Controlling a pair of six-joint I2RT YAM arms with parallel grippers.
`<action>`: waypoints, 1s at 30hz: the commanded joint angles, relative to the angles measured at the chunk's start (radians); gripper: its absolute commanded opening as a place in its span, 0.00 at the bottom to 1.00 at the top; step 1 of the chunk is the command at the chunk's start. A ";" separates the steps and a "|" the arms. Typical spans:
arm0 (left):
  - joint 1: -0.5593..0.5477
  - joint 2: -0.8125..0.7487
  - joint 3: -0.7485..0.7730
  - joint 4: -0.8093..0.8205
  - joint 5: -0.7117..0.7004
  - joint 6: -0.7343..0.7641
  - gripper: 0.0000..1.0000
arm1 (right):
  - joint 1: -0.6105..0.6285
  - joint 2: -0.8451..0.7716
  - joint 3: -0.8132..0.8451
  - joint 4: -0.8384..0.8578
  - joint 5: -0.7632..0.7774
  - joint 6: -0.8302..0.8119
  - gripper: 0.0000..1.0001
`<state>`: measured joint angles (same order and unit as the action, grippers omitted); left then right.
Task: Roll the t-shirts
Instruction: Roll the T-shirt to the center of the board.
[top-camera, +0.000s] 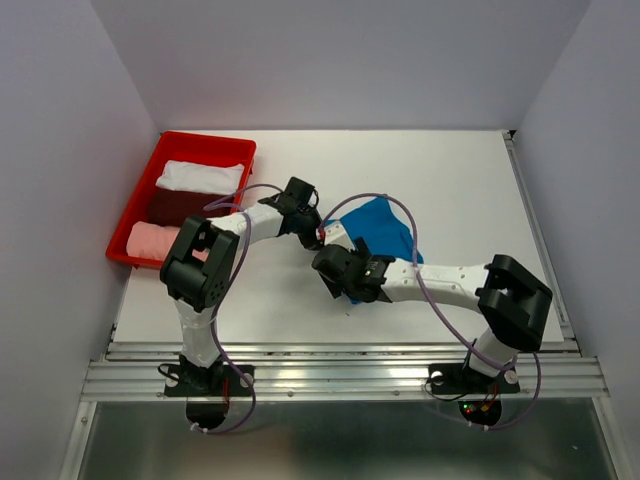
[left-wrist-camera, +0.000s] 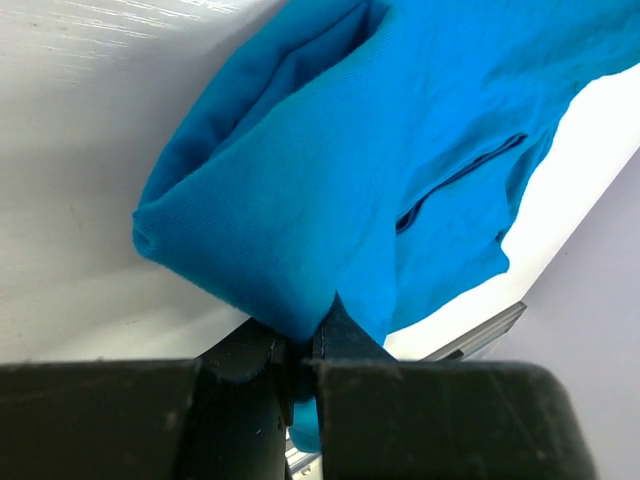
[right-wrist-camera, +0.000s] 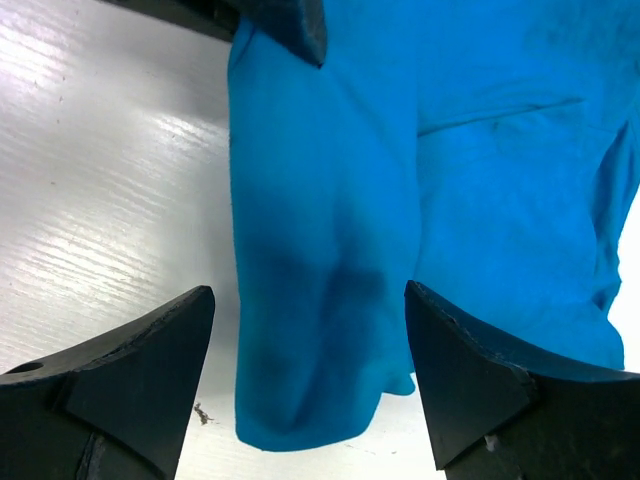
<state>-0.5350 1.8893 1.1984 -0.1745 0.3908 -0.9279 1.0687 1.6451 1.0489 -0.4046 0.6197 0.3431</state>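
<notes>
We count four t-shirts, namely one blue t-shirt (top-camera: 385, 225), one white t-shirt (top-camera: 200, 176), one dark maroon t-shirt (top-camera: 175, 207) and one pink t-shirt (top-camera: 150, 240), plus one red tray (top-camera: 210, 138).

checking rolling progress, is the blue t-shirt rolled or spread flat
Partly folded, not rolled: one edge of the blue t-shirt is doubled over, pinched in the left pincer; the rest lies rumpled.

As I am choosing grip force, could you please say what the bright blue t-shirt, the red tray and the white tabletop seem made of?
The bright blue cloth t-shirt looks a soft matte knit, perhaps cotton: fine weave, limp folds. The red rectangular tray is probably moulded plastic: smooth, stiff rim. The white tabletop seems hard glossy board with faint grain lines.
</notes>
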 joint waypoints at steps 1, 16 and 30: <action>-0.003 -0.055 0.055 -0.043 -0.001 -0.025 0.00 | 0.033 0.031 0.028 0.032 0.044 0.005 0.81; 0.000 -0.058 0.050 -0.045 0.008 -0.034 0.00 | 0.076 0.232 0.071 -0.080 0.389 0.263 0.69; 0.012 -0.062 0.021 -0.022 0.028 -0.034 0.00 | 0.076 0.297 0.095 -0.169 0.485 0.367 0.59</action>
<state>-0.5297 1.8889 1.2163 -0.2062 0.3958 -0.9588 1.1404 1.9179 1.1252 -0.5270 1.0317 0.6514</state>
